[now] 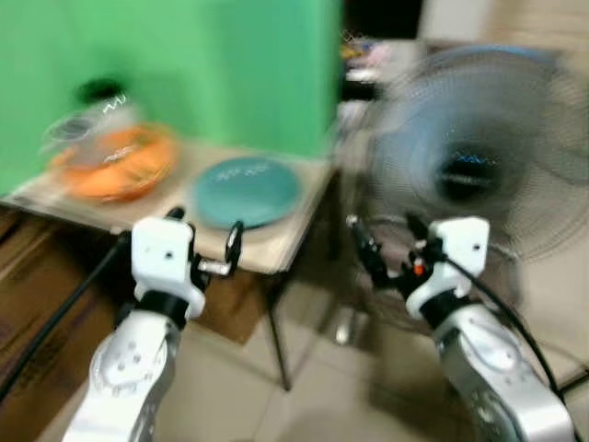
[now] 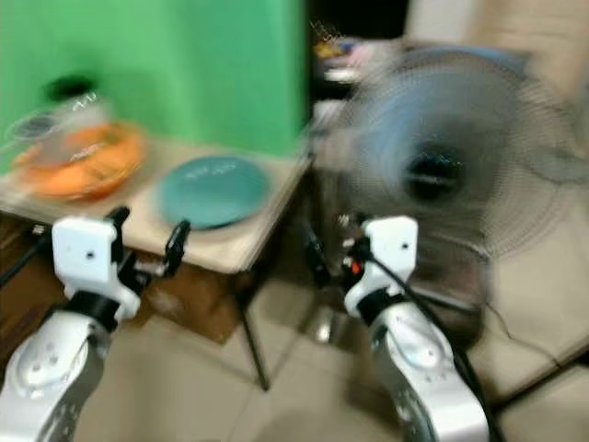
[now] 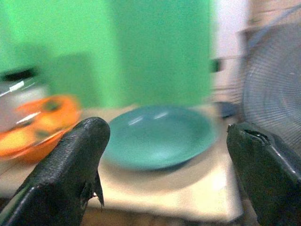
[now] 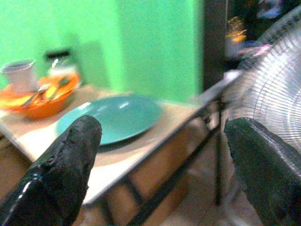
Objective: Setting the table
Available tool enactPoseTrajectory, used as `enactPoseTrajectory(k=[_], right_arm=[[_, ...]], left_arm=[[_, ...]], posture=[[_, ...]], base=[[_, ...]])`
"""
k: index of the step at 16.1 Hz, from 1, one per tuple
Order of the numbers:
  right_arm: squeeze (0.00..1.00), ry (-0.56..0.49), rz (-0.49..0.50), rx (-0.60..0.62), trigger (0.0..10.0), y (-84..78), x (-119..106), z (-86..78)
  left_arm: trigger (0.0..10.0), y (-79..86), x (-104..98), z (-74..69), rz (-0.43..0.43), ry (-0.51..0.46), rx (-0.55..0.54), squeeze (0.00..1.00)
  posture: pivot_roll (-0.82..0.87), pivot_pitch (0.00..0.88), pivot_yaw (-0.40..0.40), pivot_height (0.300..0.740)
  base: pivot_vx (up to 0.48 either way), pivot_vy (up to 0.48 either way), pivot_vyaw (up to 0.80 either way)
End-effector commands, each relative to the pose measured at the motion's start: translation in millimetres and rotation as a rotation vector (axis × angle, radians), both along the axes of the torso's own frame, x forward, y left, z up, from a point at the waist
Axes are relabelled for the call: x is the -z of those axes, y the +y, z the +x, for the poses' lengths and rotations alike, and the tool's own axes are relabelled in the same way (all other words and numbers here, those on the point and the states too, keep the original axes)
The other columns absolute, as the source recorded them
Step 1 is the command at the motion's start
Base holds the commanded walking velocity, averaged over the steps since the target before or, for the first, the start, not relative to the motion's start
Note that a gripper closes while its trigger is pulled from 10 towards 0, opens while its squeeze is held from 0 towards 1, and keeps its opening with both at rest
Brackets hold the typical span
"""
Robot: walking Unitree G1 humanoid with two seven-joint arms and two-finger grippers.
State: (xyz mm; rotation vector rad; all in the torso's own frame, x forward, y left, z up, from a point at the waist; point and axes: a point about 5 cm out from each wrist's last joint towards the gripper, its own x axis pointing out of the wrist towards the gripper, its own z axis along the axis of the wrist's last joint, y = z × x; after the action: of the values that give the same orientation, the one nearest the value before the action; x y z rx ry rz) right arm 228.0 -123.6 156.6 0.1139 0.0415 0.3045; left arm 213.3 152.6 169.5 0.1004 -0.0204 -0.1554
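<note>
While the head camera blurs, we see from the left eye view a small table [image 1: 276,247] at about eleven o'clock, carrying a teal plate [image 1: 247,191] near its front right corner and an orange bowl [image 1: 118,163] at ten o'clock beside it, with a clear jar or cup that is too smeared to name resting in or behind the bowl. Our left gripper [image 1: 204,235] hovers just short of the table's near edge with its fingers apart and empty; our right gripper [image 1: 385,238] hangs at one o'clock in front of a standing fan [image 1: 479,157], fingers spread, holding nothing. From the left wrist view the plate [image 3: 157,135] lies straight ahead between our two open fingers, and the bowl [image 3: 40,125] sits off to one side. From the right wrist view the plate [image 4: 113,117] and the bowl [image 4: 42,101], which holds what look like utensils, sit across the table corner. We judge the approach unfinished: we should settle, wait for a steady picture, keep the right arm clear of the fan, then slide one finger under the plate's rim.
</note>
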Motion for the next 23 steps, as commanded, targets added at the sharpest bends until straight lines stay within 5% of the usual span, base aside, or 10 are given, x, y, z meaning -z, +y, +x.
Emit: enactPoseTrajectory(k=[1,2,7,23], right_arm=[[1.00,0.017,0.001,0.017,10.0,-0.2,0,3.6],[0.00,0.030,-0.014,0.017,10.0,0.1,2,6.4],[0.00,0.022,-0.054,0.065,10.0,0.1,4,14.8],[0.00,-0.025,-0.124,0.133,10.0,-3.7,0,23.1]], left_arm=[[10.0,0.7,-1,0.2,0.003,0.007,0.003,0.28],[10.0,0.6,0,0.6,0.002,0.006,0.003,0.28],[10.0,2.0,5,2.0,0.056,0.028,0.029,0.30],[10.0,1.2,6,4.9,0.060,0.037,0.101,0.33]], posture=[[0.08,0.000,0.066,0.740],[0.09,0.000,0.065,0.740],[0.10,0.000,0.062,0.740],[0.09,0.000,0.063,0.740]], base=[[0.000,0.000,0.00],[0.000,0.000,0.00],[0.000,0.000,0.00],[0.314,0.000,0.15]])
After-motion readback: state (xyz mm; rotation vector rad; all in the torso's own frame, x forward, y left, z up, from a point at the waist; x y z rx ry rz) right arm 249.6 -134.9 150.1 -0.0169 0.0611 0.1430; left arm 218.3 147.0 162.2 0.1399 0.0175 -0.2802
